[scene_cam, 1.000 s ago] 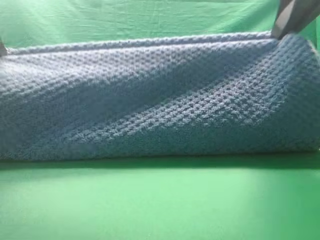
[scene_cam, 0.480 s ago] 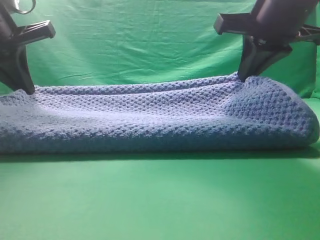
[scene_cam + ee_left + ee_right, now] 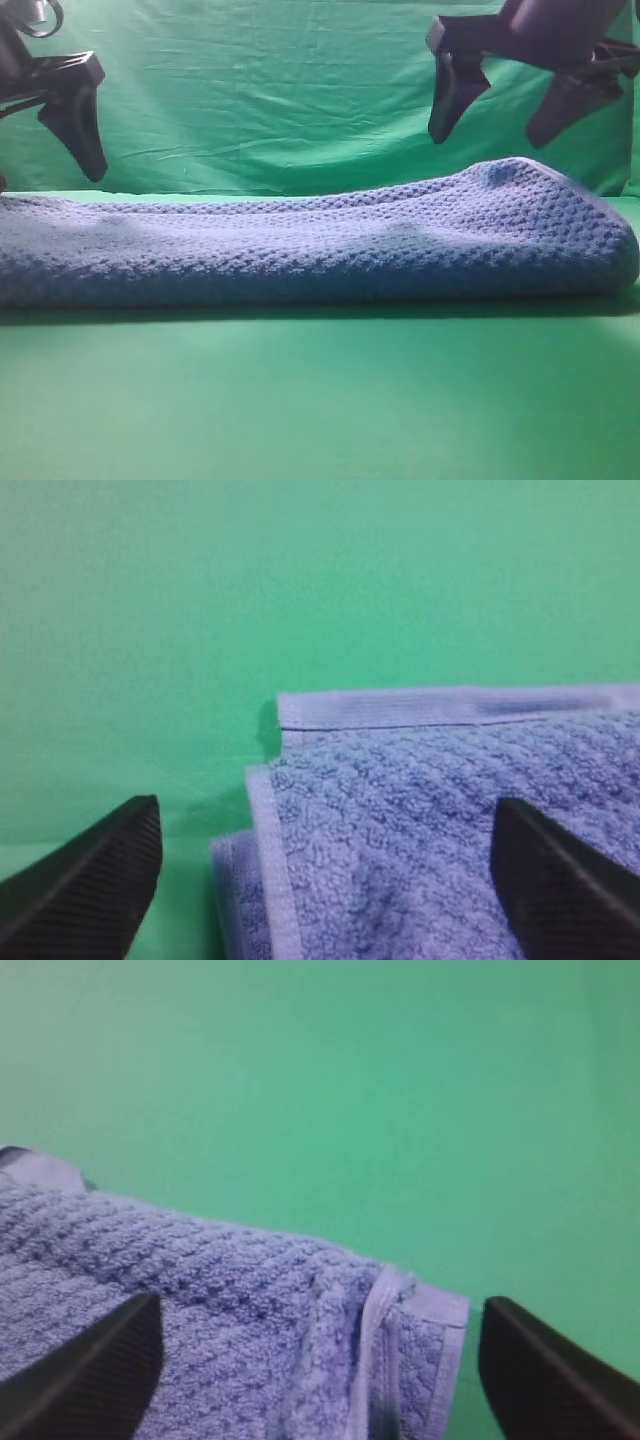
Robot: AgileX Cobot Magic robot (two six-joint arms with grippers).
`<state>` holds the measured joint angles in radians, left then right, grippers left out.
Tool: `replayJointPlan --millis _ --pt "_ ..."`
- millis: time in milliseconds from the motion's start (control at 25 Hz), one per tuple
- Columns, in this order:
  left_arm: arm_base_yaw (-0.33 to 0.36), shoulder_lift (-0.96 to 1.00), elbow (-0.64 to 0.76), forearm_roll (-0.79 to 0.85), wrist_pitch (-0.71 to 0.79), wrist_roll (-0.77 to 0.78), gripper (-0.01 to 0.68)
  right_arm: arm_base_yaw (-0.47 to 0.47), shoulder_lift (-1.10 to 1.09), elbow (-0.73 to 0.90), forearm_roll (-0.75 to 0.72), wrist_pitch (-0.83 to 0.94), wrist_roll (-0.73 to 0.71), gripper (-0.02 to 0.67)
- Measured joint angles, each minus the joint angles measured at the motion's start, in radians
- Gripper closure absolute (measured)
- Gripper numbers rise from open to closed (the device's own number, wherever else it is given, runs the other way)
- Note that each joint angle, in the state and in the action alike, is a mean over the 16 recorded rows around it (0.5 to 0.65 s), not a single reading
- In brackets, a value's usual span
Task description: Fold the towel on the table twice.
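The blue-grey waffle towel (image 3: 300, 250) lies folded over on the green table (image 3: 320, 400), spanning almost the whole width, with its rounded fold toward the camera. My left gripper (image 3: 48, 178) hangs open above the towel's far left corner, holding nothing. My right gripper (image 3: 487, 140) hangs open above the far right corner, also free of the cloth. In the left wrist view the open gripper (image 3: 325, 815) frames the stacked hemmed corners of the towel (image 3: 430, 860). In the right wrist view the open gripper (image 3: 320, 1308) frames the towel (image 3: 200, 1300) and its hemmed corner.
A wrinkled green backdrop cloth (image 3: 260, 90) hangs behind the table. Bare green table surface stretches in front of the towel down to the near edge of the view.
Both grippers brought the towel's lifted edge down to the far side, then opened, let go and rose. The towel has settled into a flatter fold.
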<state>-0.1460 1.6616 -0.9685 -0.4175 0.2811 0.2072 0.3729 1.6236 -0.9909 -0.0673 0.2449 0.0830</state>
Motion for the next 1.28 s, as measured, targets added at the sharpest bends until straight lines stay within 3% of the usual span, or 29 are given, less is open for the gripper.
replayJointPlan --millis 120,200,520,760,920,1280 --pt "0.001 -0.059 0.0 0.021 0.026 0.002 0.17 -0.01 -0.073 0.0 -0.01 0.048 -0.001 0.119" --pt "0.001 -0.111 0.0 0.031 0.051 0.003 0.196 -0.016 -0.134 0.0 -0.017 0.09 -0.001 0.139" --pt "0.002 -0.384 0.0 0.05 0.187 0.003 0.484 -0.033 -0.428 0.0 -0.047 0.308 -0.002 0.427" --pt "0.002 -0.619 0.01 0.054 0.315 0.003 0.628 -0.033 -0.654 0.001 -0.052 0.485 -0.003 0.595" --pt "0.002 -0.791 0.041 0.056 0.384 0.003 0.669 -0.033 -0.803 0.015 -0.047 0.574 -0.003 0.643" --pt "0.002 -1.198 0.194 0.059 0.458 0.002 0.673 -0.033 -1.133 0.147 -0.036 0.628 -0.009 0.649"
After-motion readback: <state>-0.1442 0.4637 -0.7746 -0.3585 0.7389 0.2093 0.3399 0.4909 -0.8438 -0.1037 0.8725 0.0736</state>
